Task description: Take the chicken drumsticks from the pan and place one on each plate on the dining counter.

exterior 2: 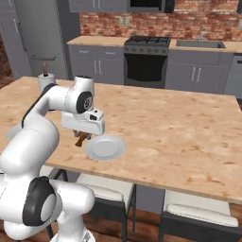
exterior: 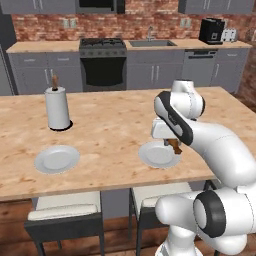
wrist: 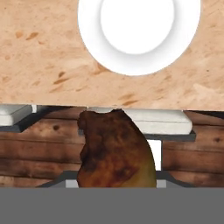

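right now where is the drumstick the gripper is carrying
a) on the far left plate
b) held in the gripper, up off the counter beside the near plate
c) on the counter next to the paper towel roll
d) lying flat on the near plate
b: the drumstick hangs from the gripper at the edge of the near plate, not lying on it.

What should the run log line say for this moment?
phase: carry | end effector: shut on drumstick | position: at near edge of right plate, above dining counter | left plate: bare
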